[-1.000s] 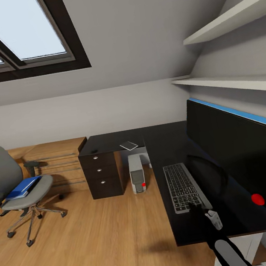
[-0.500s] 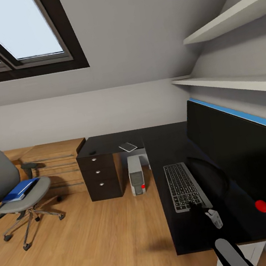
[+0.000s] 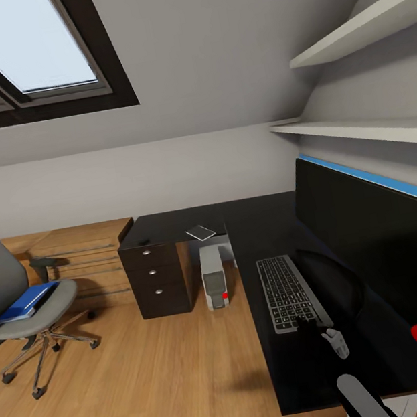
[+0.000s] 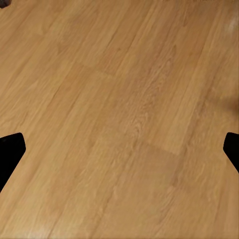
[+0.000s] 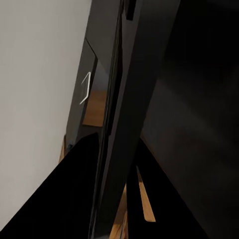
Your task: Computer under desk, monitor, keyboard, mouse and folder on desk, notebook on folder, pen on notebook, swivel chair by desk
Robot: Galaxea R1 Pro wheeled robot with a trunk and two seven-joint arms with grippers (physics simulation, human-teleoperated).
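matt black desk point(image 3: 266, 226), wooden floor point(image 3: 161, 372)

The right pincer point(image 3: 301, 321) is sitting at the near end of the keyboard point(image 3: 288, 292), which it is holding above the black desk point(image 3: 252, 228). Just beside it, on its right, the monitor point(image 3: 377, 244) is standing. Beyond it, the notebook point(image 3: 201, 232) is lying on the desk and the computer point(image 3: 214, 277) is standing underneath. Far to its left, the folder point(image 3: 27, 300) is resting on the swivel chair point(image 3: 21, 304).
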